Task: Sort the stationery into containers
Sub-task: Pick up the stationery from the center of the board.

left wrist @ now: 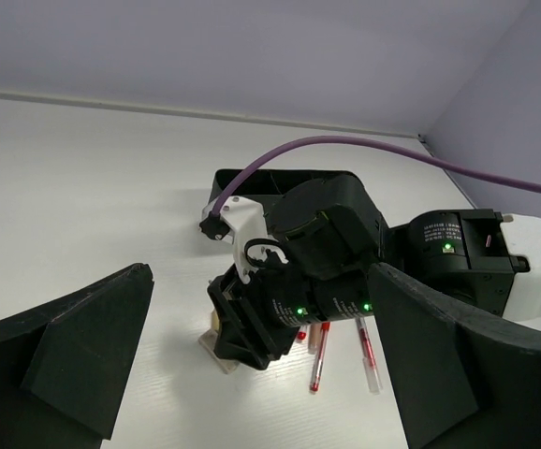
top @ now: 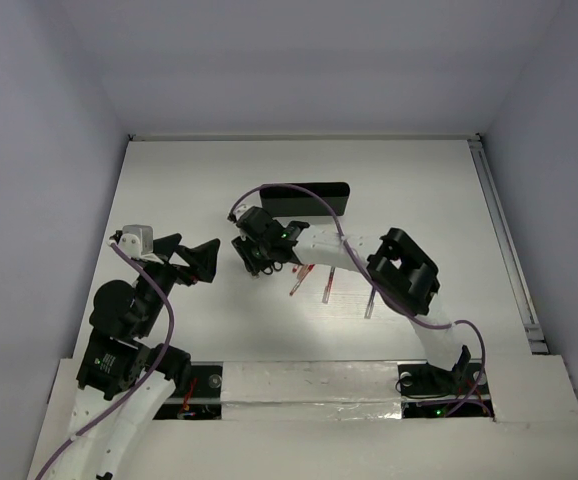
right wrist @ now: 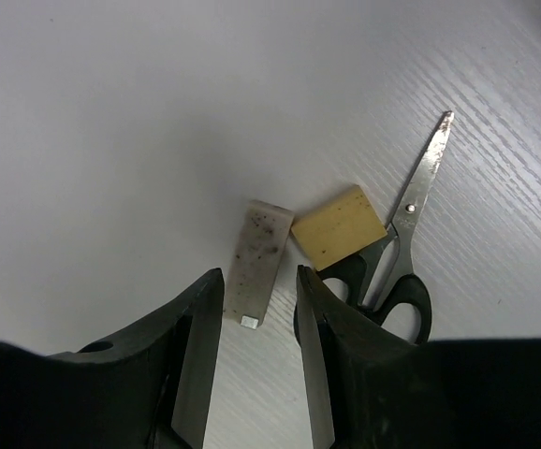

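In the right wrist view my right gripper [right wrist: 258, 283] is partly open, its jaws on either side of a pale speckled eraser strip [right wrist: 259, 253] lying on the table. A beige eraser block [right wrist: 339, 225] touches the strip's far corner. It partly overlaps small black-handled scissors [right wrist: 403, 257]. From above, the right gripper [top: 259, 256] is low over these, just in front of the long black tray [top: 305, 199]. Three red-and-clear pens [top: 327, 284] lie to its right. My left gripper [top: 195, 258] is open and empty, left of the right one.
The left wrist view shows the right gripper body [left wrist: 280, 309] close ahead, two pens [left wrist: 319, 355] beside it and the tray [left wrist: 252, 180] behind. A purple cable [left wrist: 364, 148] arcs over the right arm. White walls enclose the table [top: 169, 180].
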Motion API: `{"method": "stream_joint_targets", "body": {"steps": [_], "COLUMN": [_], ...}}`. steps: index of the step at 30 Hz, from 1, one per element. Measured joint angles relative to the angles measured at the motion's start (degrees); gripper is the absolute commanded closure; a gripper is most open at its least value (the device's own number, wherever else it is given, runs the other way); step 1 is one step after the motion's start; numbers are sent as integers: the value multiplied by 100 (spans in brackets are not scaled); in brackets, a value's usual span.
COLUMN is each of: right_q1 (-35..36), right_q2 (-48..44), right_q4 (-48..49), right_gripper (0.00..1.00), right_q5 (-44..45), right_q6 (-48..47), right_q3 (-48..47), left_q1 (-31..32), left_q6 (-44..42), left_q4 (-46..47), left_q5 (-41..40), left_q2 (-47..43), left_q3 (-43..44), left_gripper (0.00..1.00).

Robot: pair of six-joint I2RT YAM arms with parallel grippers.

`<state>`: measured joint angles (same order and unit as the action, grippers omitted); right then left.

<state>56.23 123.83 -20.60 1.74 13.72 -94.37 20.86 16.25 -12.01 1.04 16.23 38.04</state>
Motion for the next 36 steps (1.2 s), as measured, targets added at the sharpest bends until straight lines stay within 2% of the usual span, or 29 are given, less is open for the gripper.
{"method": "stream_joint_targets", "body": {"steps": [16,30,36], "right_q1": [166,240,238], "right_q2": [144,144,144], "right_q4": [-83,-101,-101], "right_gripper": [56,57,50], "right_q5": [35,448,629], "right_q6": [70,103,133], "right_q3": [-173,-181,-179], "left_q1": [0,0,0], "left_q6": [0,0,0], "left_q4": [2,2,4], "left_q5": [31,63,107], "left_q2": [-35,-39,-39], "left_q3": [0,0,0], "left_gripper": [1,1,1]}}
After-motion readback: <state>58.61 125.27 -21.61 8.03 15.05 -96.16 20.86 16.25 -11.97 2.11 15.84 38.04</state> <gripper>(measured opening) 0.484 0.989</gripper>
